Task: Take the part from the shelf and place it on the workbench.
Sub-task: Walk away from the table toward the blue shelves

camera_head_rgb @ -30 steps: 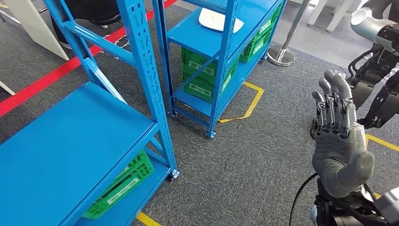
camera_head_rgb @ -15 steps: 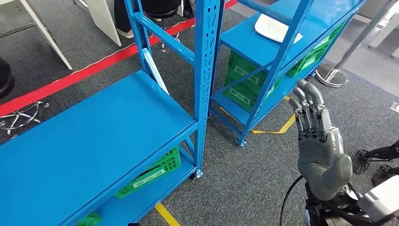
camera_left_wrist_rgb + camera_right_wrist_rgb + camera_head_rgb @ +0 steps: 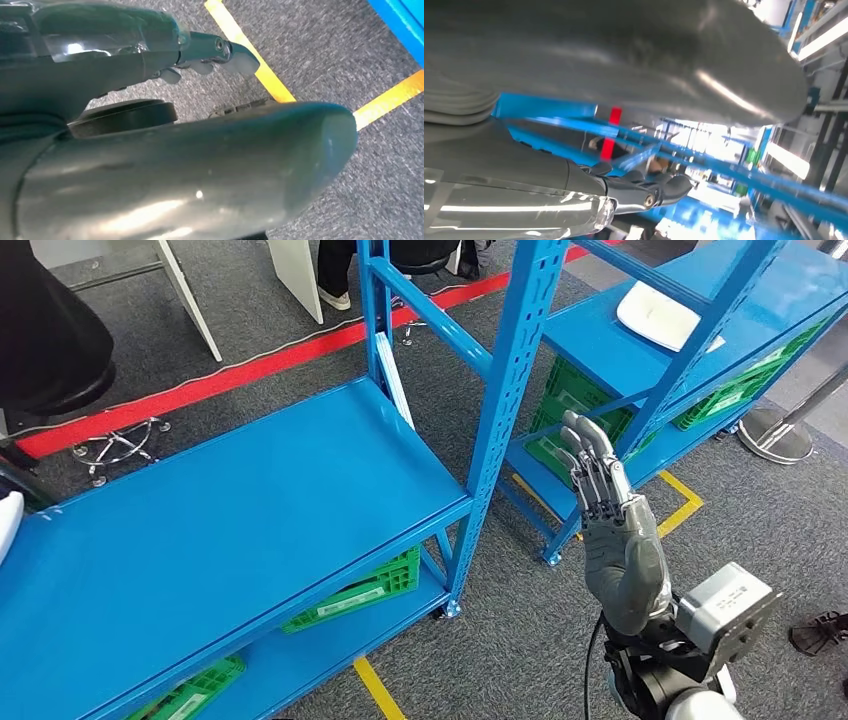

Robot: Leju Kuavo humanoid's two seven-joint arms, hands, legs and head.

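Upright, the right hand (image 3: 615, 530) holds nothing, fingers straight and apart; beyond its fingertips stands a blue shelf (image 3: 240, 500), a white part (image 3: 657, 316) farther off.

The blue shelf (image 3: 250, 500) is showing smooth painted metal with a soft sheen. Under it, the green crate (image 3: 360, 592) is looking like ribbed plastic, and the grey carpet (image 3: 500, 640) is looking rough and matt.

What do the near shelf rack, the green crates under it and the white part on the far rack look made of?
Near shelf rack: probably painted steel; glossy blue, rows of punched slots up the post.
Green crates: looks like moulded plastic; ribbed lattice walls, pale label strip.
White part: smooth, flat, rounded corners; plastic perhaps, but too small to tell.
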